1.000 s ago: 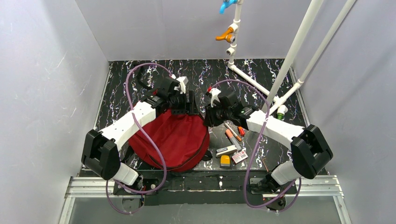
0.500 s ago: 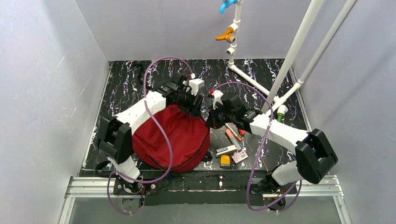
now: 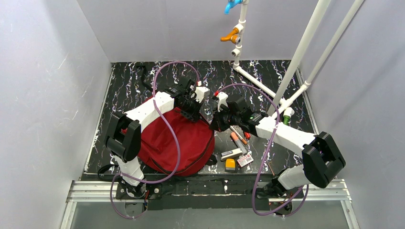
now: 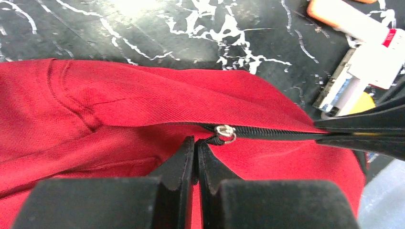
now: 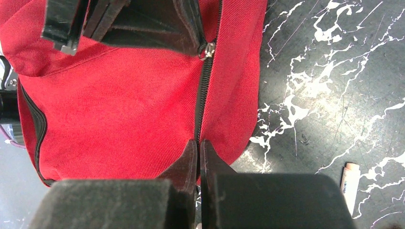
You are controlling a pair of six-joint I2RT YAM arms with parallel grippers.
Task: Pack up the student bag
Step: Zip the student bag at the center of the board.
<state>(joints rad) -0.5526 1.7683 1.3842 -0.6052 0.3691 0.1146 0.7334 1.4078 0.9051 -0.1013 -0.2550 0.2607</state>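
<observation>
Left fingers [image 4: 188,149] have swung in and clamped onto the zip pull [image 4: 213,140]; right fingers [image 5: 191,153] pinch the student bag [image 3: 179,140] at its zip end.
We would brace the right and draw straight along the zip teeth [image 4: 272,134]; the bag lies near-left on the black marbled worktop [image 3: 128,87], white pipes [image 3: 307,45] beyond.

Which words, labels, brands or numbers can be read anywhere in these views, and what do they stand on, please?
No text can be read in any view.
White packet with a red patch, left wrist view: print too blurred to read.
Small card, red and white, top view: too small to read.
Student bag: no print shows on it.
</observation>
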